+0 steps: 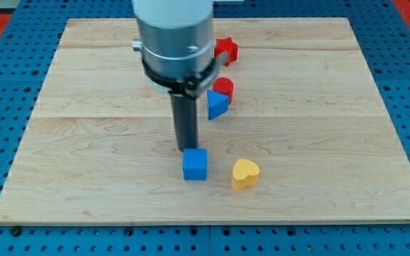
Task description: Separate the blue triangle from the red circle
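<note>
The blue triangle (217, 104) lies just right of the board's middle, touching the red circle (223, 88), which sits right behind it toward the view's top. My tip (186, 147) is to the lower left of the triangle, apart from it, and stands just above the top edge of a blue cube (195, 164). The arm's grey body hides the board above the rod.
A red star-like block (226, 50) lies near the view's top, partly behind the arm. A yellow heart (245, 173) lies right of the blue cube. The wooden board (77, 163) rests on a blue grid surface.
</note>
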{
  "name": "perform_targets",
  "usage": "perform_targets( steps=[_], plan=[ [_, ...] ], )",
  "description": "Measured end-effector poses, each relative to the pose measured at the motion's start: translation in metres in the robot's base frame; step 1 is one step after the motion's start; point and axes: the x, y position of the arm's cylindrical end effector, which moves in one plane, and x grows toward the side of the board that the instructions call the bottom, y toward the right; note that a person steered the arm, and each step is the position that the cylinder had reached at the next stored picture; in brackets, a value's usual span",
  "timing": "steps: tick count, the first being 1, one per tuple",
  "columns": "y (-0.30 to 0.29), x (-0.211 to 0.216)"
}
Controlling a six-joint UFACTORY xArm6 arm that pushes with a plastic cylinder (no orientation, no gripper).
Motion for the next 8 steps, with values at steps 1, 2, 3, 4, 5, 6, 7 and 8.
perform_targets(
  steps=[1, 2, 3, 4, 5, 6, 7, 8],
  plan=[
    [-0.008, 0.011],
    [-0.04, -0.038],
    [-0.044, -0.077],
    [0.015, -0.071],
    [0.045, -0.075],
    [0.053, -0.139],
    [0.055, -0.133],
    [0.112, -0.136]
  ],
)
